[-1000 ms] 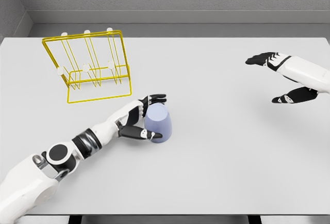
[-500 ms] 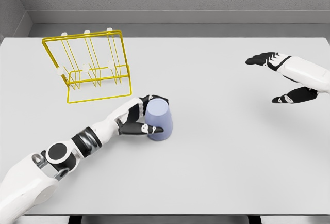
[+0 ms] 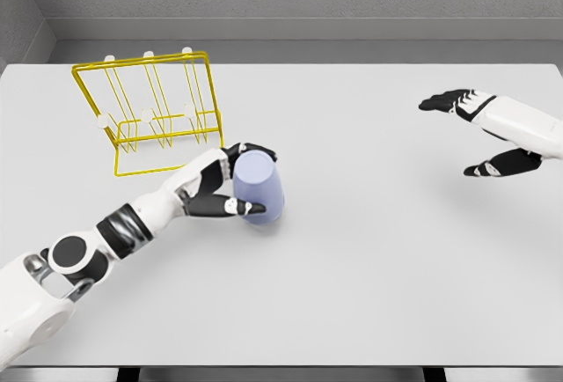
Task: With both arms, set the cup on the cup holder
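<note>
A pale lavender cup (image 3: 259, 188) is upside down near the table's middle left, tilted and lifted slightly. My left hand (image 3: 236, 179) is shut on it, with the thumb (image 3: 230, 209) across its front and the other fingers curled over its top left. The yellow wire cup holder (image 3: 151, 111) with white-tipped pegs stands at the back left, a short way up and left of the cup. My right hand (image 3: 471, 135) hovers far to the right, fingers spread and holding nothing.
The grey table (image 3: 369, 250) spreads wide between the two hands. A grey wall runs along its back edge. The table's front edge lies close to the picture's bottom.
My left hand's fingers have closed around the cup and carried it up and left, toward the holder. The right arm has stayed still.
</note>
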You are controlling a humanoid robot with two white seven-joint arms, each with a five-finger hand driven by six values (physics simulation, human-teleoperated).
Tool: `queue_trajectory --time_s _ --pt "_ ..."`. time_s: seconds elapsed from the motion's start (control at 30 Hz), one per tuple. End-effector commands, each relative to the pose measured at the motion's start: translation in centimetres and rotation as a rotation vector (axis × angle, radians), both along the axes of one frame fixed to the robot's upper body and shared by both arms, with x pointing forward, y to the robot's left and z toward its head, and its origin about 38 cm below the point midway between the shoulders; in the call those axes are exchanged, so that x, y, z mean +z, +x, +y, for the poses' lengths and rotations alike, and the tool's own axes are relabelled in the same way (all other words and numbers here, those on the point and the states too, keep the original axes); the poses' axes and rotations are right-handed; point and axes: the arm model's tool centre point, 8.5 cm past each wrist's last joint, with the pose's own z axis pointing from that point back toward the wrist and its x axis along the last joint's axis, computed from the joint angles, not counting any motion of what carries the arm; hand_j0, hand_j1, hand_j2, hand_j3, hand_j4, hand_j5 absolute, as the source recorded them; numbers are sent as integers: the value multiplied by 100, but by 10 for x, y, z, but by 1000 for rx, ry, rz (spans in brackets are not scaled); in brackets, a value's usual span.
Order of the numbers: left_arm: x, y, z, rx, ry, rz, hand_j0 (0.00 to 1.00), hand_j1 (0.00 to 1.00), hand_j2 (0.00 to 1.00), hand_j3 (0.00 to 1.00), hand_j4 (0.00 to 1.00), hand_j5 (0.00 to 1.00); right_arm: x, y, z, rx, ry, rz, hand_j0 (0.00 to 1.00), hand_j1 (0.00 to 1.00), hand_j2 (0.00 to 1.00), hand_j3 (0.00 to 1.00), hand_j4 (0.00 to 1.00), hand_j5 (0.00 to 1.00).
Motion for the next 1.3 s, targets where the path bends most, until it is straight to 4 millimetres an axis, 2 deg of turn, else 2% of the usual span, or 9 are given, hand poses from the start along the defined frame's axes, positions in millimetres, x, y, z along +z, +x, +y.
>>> queue_trajectory --time_s 0.0,0.2,0.53,0.87,1.27 --pt "6 0 5 0 0 -19 69 69 69 69 69 69 1 0 0 -2 7 2 100 100 100 100 100 100" --pt "25 6 25 35 20 -68 69 69 69 69 69 69 1 0 0 -2 7 2 100 100 100 100 100 100" --pt "50 11 43 63 31 -133 69 69 69 69 69 69 1 0 0 -1 7 1 100 100 100 100 100 100" --pt "73 23 47 76 40 -194 69 69 69 69 69 69 1 0 0 -2 7 2 100 100 100 100 100 100" --pt "87 33 54 106 27 -221 69 69 69 69 69 69 1 0 0 -1 7 1 100 100 100 100 100 100"
